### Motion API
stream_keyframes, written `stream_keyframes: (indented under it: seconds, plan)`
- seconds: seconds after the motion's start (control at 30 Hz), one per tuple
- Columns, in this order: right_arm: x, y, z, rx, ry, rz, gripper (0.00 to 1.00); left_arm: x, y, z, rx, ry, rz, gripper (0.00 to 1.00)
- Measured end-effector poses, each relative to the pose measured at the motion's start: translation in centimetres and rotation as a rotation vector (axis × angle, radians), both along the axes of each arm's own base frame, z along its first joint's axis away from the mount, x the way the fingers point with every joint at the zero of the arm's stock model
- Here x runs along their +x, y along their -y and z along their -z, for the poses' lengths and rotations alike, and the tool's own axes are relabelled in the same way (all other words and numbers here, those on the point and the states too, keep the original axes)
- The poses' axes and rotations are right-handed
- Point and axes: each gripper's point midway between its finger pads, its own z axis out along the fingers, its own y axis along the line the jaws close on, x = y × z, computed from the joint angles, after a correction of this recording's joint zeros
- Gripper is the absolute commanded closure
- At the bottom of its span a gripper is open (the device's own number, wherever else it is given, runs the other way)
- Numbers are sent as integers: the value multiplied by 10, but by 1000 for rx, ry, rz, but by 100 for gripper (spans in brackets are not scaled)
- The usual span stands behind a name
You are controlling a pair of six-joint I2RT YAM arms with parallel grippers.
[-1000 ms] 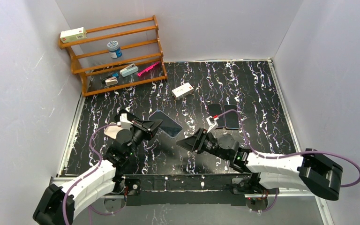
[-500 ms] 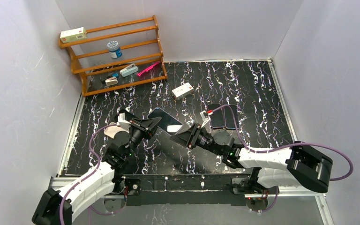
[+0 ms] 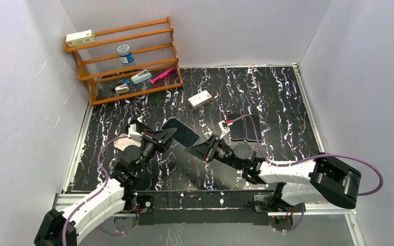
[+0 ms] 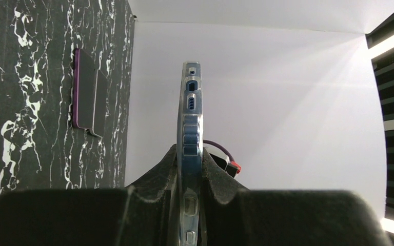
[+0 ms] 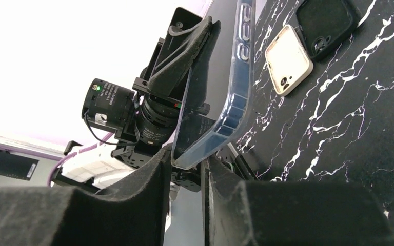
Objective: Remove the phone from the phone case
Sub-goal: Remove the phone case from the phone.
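Note:
A phone in a clear case (image 3: 180, 131) is held nearly flat above the table. My left gripper (image 3: 170, 135) is shut on its near-left part; in the left wrist view the cased phone (image 4: 191, 118) stands edge-on between the closed fingers. My right gripper (image 3: 194, 150) is at the phone's lower right corner. In the right wrist view the clear case corner (image 5: 220, 128) sits between the two fingers (image 5: 187, 166), which close on it. The phone sits inside the case.
Two dark phones or cases (image 3: 244, 127) lie right of centre and show in the left wrist view (image 4: 84, 97). A beige case (image 5: 287, 59) and a black case (image 5: 326, 20) lie under the left arm. A white box (image 3: 200, 98) and a wooden rack (image 3: 125, 59) stand behind.
My right gripper has moved left and forward to the phone's lower corner and closed on it. My left gripper has kept hold and tipped the phone up slightly.

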Motion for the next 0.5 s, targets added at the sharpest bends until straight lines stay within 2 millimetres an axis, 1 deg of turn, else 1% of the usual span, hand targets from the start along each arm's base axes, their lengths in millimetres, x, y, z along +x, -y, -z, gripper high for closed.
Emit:
stream_keyframes:
  seconds: [0.13, 0.2, 0.23, 0.5]
  plan:
    - [-1, 0, -1, -1, 21, -7, 87, -1, -1, -1, -27, -2, 0, 100]
    - [-1, 0, -1, -10, 48, -9, 96, -1, -1, -2, -35, -6, 1, 100]
    - [-1, 0, -1, -16, 64, -11, 99, -2, 0, -2, -39, -8, 3, 100]
    - [2, 2, 4, -100, 270, -19, 99, -1, 3, 5, -73, -65, 20, 100]
